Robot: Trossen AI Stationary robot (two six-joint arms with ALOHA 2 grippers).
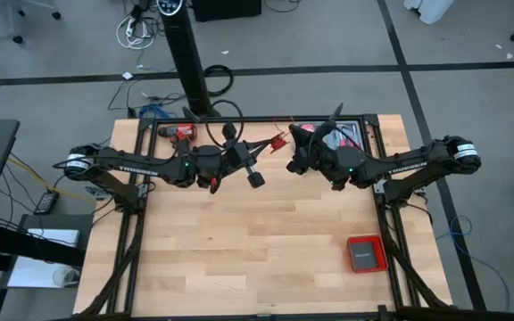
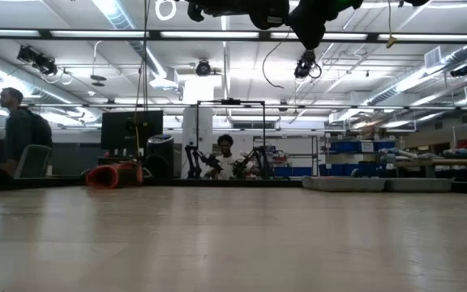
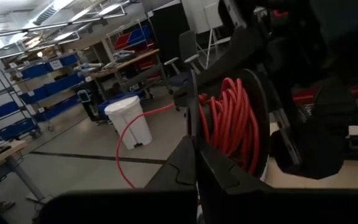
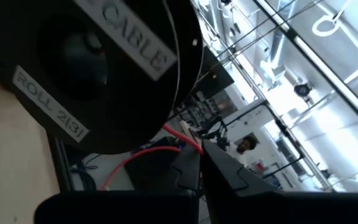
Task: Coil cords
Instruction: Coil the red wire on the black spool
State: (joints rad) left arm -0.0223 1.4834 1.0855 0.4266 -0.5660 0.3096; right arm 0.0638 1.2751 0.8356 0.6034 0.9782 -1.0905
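Observation:
A black spool [image 3: 253, 124] wound with red cord [image 3: 232, 121] is held up in the air between my two arms, over the table's far middle. In the right wrist view its flat flange [image 4: 92, 74] bears white labels. My left gripper [image 3: 194, 171] is shut on the spool's flange. My right gripper [image 4: 199, 158] is shut on a free run of the red cord [image 4: 178, 134] beside the spool. In the high view the two grippers [image 1: 259, 162] [image 1: 294, 160] nearly meet, with red cord [image 1: 279, 141] between them. A slack loop of cord [image 3: 128, 146] hangs off the spool. My left gripper pinches the thin rim of one spool flange [image 3: 194, 134] between its two fingers, the flange edge-on to them. The spool is lifted clear of the table, its axis about level. My right gripper pinches the loose red cord [image 4: 188, 142] between its fingertips, close to the spool's flange. The cord runs across the fingers and is clear of the table.
A small red case [image 1: 364, 254] lies at the table's near right. A red and black power tool [image 1: 178, 132] lies at the far left and also shows in the low view [image 2: 113, 174]. A dark tray [image 1: 368, 134] sits at the far right. People are in the room beyond.

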